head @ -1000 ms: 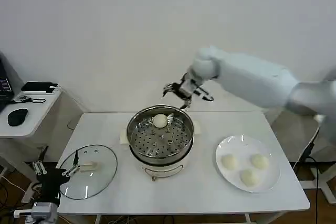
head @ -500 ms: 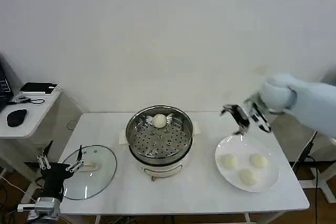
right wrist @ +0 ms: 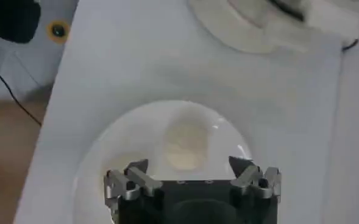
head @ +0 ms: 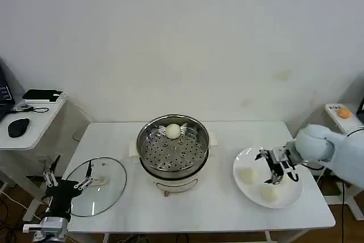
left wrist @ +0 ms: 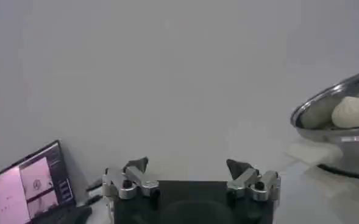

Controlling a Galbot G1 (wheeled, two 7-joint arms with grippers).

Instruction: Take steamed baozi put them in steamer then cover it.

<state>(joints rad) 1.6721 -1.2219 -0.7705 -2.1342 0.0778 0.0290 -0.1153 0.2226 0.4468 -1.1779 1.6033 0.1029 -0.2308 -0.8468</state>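
The steel steamer (head: pixel 172 151) stands mid-table with one baozi (head: pixel 173 131) at the back of its perforated tray. It also shows in the left wrist view as the steamer (left wrist: pixel 341 125) with that baozi (left wrist: pixel 353 112). My right gripper (head: pixel 273 169) hangs open low over the white plate (head: pixel 253 155), beside two baozi (head: pixel 247 175) (head: pixel 269 193). Seen from the right wrist, my right gripper (right wrist: pixel 189 164) holds nothing, and a baozi (right wrist: pixel 186 143) lies just beyond its fingers. The glass cover (head: pixel 102 189) lies flat at the table's left. My left gripper (head: pixel 68 184) (left wrist: pixel 187 165) waits open beside it.
A side desk (head: pixel 31 118) with a mouse and small devices stands at the far left. A lit screen (left wrist: pixel 30 185) shows beside the left gripper. The steamer's cream base (right wrist: pixel 270 27) lies to the left of the plate (right wrist: pixel 106 146). A wall rises close behind the table.
My right gripper has swung from behind the steamer to the right and come down over the plate. The baozi stays in the steamer. The left gripper has barely shifted.
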